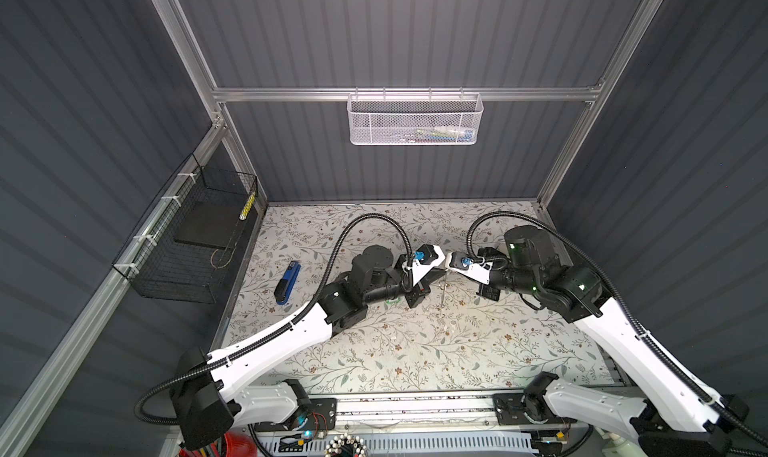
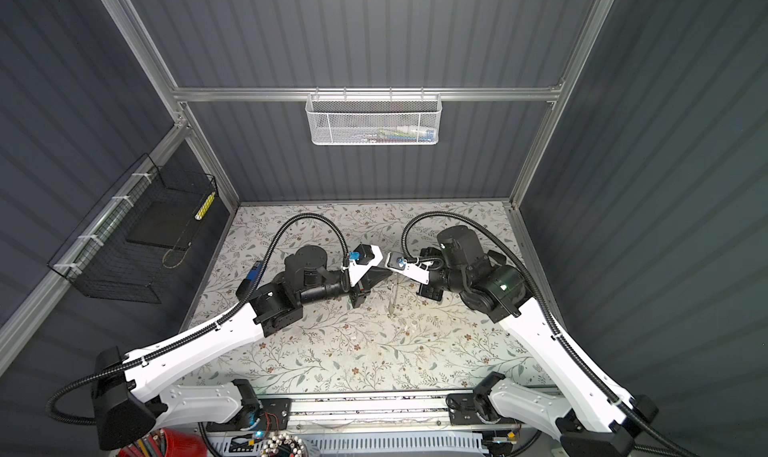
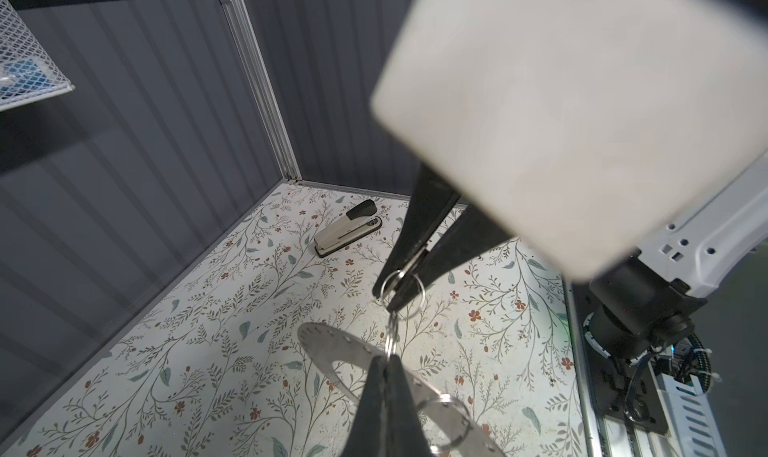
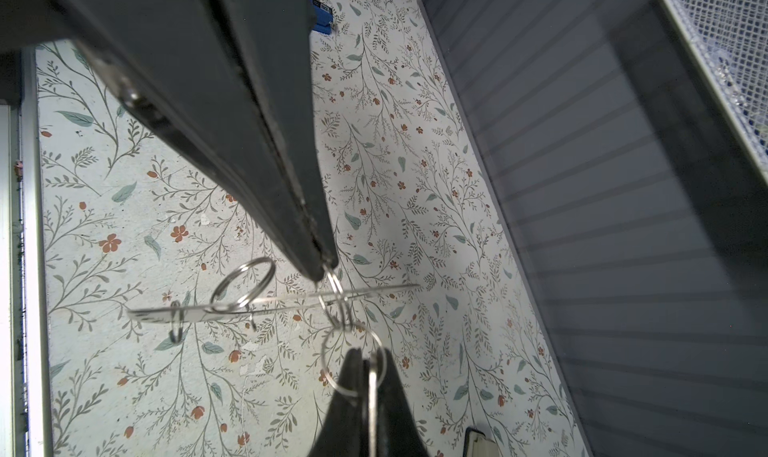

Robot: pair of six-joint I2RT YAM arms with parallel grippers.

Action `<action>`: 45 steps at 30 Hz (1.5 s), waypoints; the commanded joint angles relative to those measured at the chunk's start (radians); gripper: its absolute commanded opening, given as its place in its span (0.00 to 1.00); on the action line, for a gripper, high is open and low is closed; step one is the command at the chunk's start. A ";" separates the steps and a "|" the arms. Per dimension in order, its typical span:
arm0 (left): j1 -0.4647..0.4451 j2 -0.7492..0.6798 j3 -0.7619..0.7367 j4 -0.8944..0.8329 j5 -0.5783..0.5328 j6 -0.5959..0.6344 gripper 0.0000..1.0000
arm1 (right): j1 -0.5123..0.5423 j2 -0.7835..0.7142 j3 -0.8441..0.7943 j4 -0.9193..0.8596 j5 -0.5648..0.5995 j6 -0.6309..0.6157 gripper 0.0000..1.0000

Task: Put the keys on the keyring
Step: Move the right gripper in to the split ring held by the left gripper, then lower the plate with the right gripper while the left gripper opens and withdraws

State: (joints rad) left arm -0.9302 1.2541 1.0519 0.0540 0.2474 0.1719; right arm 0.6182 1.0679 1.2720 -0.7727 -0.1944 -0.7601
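Two tools, one keyring, one key, four small split rings and two staplers. The keyring, a thin flat grey annulus with tiny rim holes, hangs mid-bench between the tools. The left tool is clamped on one ring threaded through its rim. The right tool is clamped on the key. The blue stapler lies left and the cream stapler lies by a wall. Open room lies toward the near edge.

White arms, black joints, corrugated cables
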 commanded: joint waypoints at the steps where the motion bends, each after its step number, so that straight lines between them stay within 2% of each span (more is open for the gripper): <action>1: 0.024 0.005 -0.017 0.041 0.002 -0.049 0.21 | 0.005 0.021 0.024 -0.002 0.005 0.009 0.00; 2: 0.041 -0.004 -0.030 0.050 0.002 -0.065 0.30 | 0.004 0.029 0.022 -0.003 0.007 0.011 0.00; 5: 0.122 -0.058 -0.092 0.076 -0.012 -0.132 0.47 | 0.003 0.045 0.013 -0.001 0.015 0.017 0.00; 8: 0.186 -0.123 -0.159 0.071 -0.093 -0.157 0.59 | 0.003 0.128 0.016 0.001 0.002 0.027 0.00; 11: 0.245 -0.156 -0.194 0.039 -0.156 -0.168 0.66 | 0.003 0.215 0.036 0.014 -0.013 0.041 0.00; 17: 0.358 -0.169 -0.210 -0.042 -0.242 -0.252 0.70 | 0.011 0.442 0.138 0.108 -0.059 0.093 0.00; 23: 0.393 -0.158 -0.228 -0.047 -0.329 -0.300 0.74 | 0.013 0.676 0.360 0.196 -0.008 0.089 0.00; 26: 0.421 -0.110 -0.202 -0.041 -0.382 -0.318 0.76 | 0.011 0.748 0.359 0.287 0.018 0.063 0.00; 29: 0.467 -0.033 -0.136 -0.049 -0.371 -0.331 0.77 | -0.010 0.795 0.319 0.332 -0.006 0.081 0.00; 33: 0.516 0.080 -0.025 -0.063 -0.349 -0.317 0.77 | -0.036 0.789 0.217 0.365 -0.024 0.129 0.00; 39: 0.563 0.255 0.144 -0.095 -0.325 -0.214 0.77 | -0.068 0.716 0.069 0.351 -0.028 0.136 0.00; 45: 0.582 0.300 0.170 -0.045 -0.265 -0.207 0.77 | -0.080 0.689 -0.013 0.298 -0.008 0.087 0.04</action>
State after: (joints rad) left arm -0.3576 1.5433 1.1934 -0.0105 -0.0689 -0.0612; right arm 0.5453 1.7790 1.2797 -0.4500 -0.2012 -0.6529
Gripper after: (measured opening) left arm 0.772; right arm 0.069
